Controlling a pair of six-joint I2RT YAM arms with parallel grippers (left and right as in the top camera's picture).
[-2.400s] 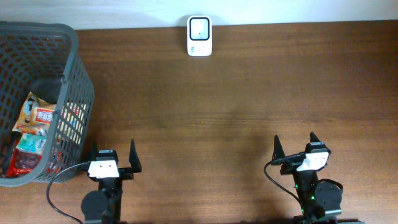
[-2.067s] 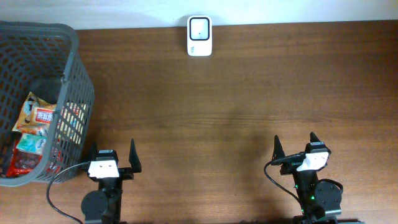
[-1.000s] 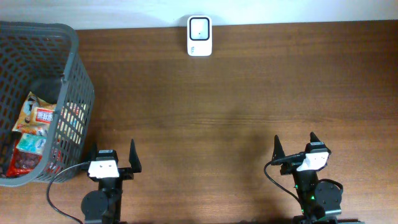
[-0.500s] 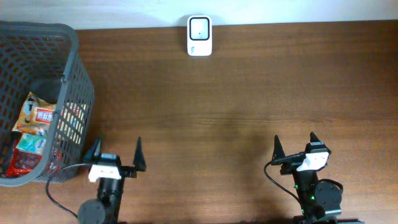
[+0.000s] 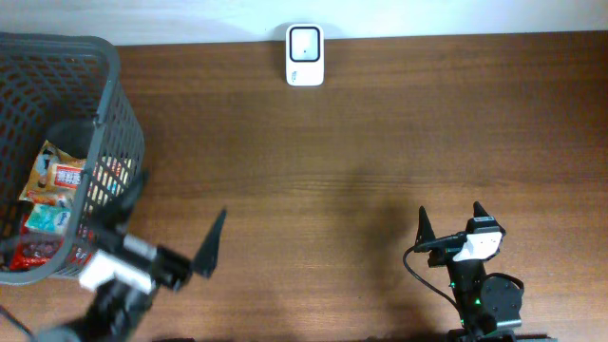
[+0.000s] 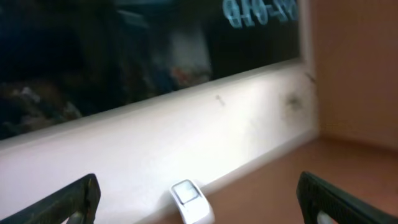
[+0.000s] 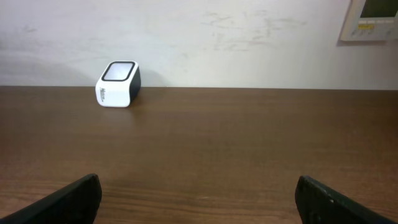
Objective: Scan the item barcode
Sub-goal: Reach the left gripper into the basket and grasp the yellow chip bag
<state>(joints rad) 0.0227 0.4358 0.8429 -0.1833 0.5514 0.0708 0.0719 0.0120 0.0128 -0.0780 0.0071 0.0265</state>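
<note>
Brown wood-grain table (image 5: pixel 380 142) spans the whole width, its far edge up against a pale wall (image 7: pixel 249 43). The wall is scuffed, with faint grey marks. A dark grey mesh basket (image 5: pixel 112 71) stands at the left end of the table, with tall latticed sides and rounded corners. High on the wall at far right is a small beige control panel (image 7: pixel 373 18) with a greenish display, cut off by the frame edge. The left-side view is blurred: a dark window (image 6: pixel 124 50) above a whitish ledge (image 6: pixel 205 130), with bluish lettering (image 6: pixel 258 11) on the glass, unreadable.
</note>
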